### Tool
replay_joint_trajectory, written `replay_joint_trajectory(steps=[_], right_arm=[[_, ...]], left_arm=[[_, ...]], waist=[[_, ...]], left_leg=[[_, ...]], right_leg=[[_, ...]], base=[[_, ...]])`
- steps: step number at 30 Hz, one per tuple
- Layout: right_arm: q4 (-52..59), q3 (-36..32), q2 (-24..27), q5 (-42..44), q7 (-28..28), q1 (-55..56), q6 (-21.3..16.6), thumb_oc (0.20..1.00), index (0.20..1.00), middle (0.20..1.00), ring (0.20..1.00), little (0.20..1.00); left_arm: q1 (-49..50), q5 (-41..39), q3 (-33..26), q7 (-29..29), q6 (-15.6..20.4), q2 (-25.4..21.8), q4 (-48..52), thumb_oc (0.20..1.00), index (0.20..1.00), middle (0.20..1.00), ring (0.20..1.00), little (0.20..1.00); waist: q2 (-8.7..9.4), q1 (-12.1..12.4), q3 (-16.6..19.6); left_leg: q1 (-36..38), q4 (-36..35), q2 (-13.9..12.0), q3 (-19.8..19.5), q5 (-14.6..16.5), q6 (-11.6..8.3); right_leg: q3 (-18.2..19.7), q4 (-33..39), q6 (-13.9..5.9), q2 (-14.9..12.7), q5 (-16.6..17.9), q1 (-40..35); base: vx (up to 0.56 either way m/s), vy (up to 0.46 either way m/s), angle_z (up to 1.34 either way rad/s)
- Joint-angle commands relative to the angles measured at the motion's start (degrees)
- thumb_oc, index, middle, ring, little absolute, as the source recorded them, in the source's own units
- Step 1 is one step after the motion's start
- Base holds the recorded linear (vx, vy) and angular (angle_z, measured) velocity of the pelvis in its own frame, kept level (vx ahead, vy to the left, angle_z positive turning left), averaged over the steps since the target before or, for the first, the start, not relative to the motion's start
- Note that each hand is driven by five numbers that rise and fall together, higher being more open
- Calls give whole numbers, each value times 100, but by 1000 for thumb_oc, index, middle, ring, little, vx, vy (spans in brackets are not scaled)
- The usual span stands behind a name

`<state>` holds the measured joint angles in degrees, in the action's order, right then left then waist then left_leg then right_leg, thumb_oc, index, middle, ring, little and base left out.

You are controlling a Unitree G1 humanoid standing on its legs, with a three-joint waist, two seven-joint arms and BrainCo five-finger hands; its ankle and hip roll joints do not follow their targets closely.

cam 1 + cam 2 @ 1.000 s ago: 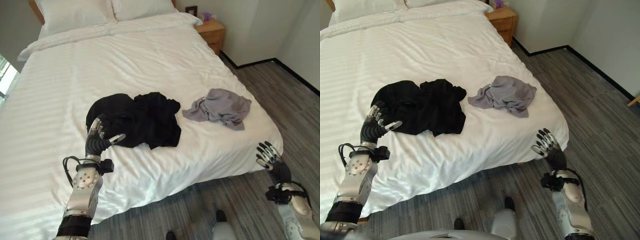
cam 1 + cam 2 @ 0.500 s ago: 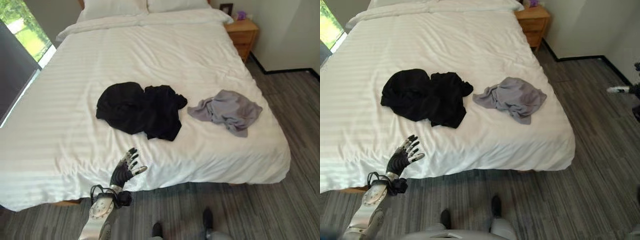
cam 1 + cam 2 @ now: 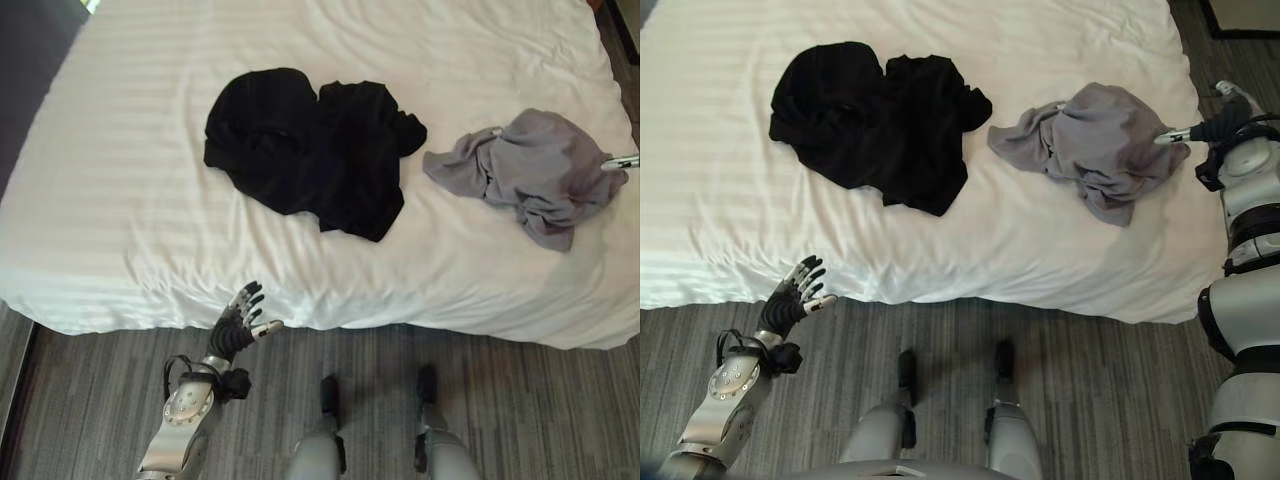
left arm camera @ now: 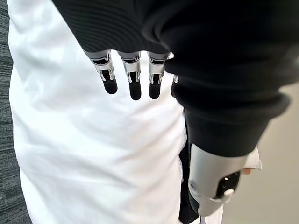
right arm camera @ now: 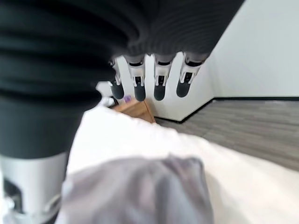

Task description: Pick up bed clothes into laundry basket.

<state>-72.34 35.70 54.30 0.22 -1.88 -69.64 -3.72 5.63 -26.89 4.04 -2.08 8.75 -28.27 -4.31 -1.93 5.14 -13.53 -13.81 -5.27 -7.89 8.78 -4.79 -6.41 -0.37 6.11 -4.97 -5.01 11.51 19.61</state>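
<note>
The right hand has swung over to the grey garment, fingers straight and empty like the left hand's, so its pickup looks imminent.

Crumpled black garment mid-bed, rumpled grey garment beside it, apart

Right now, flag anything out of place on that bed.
Two crumpled garments lie loose on the white bed: a black one near the middle and a grey one toward the right edge. Neither hand holds them; the left hand hangs open by the bed's near edge, the right hand beside the grey one.
</note>
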Motion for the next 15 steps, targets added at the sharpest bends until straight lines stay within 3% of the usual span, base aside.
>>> replay_joint_trajectory(steps=[1, 7, 9, 12, 13, 15], right_arm=[[-94, 379, 140, -281, -229, -396, -79, 1000, 1000, 1000, 1000, 1000], [-228, 336, -33, -399, -298, -284, -161, 1000, 1000, 1000, 1000, 1000], [-164, 471, -127, -592, -317, -296, -197, 1000, 1000, 1000, 1000, 1000], [-83, 873, -200, -1286, -318, -262, -229, 1000, 1000, 1000, 1000, 1000], [7, 1427, -220, -2226, -399, -293, -239, 1000, 1000, 1000, 1000, 1000], [67, 1744, -240, -2941, -435, -235, -222, 1000, 1000, 1000, 1000, 1000]], left_arm=[[-196, -297, 7, 120, 338, -217, 524, 1000, 1000, 1000, 1000, 1000], [-544, -311, 273, 189, 387, -111, 558, 1000, 1000, 1000, 1000, 1000], [-661, -292, 365, 208, 399, -69, 552, 1000, 1000, 1000, 1000, 1000], [-747, -278, 449, 190, 426, -66, 566, 1000, 1000, 1000, 1000, 1000], [-826, -257, 517, 204, 464, -58, 542, 1000, 1000, 1000, 1000, 1000], [-897, -204, 568, 239, 516, -51, 465, 1000, 1000, 1000, 1000, 1000]], waist=[[-123, 126, -37], [-303, 288, -164], [-338, 363, -203], [-384, 378, -227], [-420, 427, -261], [-434, 455, -276]], left_leg=[[-405, 27, -364, -408, -534, -451], [-788, 27, -351, -477, -649, -514], [-893, 27, -251, -688, -651, -521], [-984, 27, -250, -710, -687, -541], [-1077, 27, -174, -880, -712, -562], [-1157, 27, -89, -1072, -715, -577]], right_leg=[[74, -111, -397, -327, -528, -170], [76, -111, -441, -352, -438, 186], [134, -111, -451, -354, -406, 293], [116, -111, -449, -372, -381, 354], [140, -111, -453, -379, -362, 441], [142, -111, -456, -394, -346, 496]], base=[[-55, -17, -1], [-40, -23, 1], [-47, -3, 0], [-22, -10, -6], [-60, 25, 0], [-42, 2, 0]])
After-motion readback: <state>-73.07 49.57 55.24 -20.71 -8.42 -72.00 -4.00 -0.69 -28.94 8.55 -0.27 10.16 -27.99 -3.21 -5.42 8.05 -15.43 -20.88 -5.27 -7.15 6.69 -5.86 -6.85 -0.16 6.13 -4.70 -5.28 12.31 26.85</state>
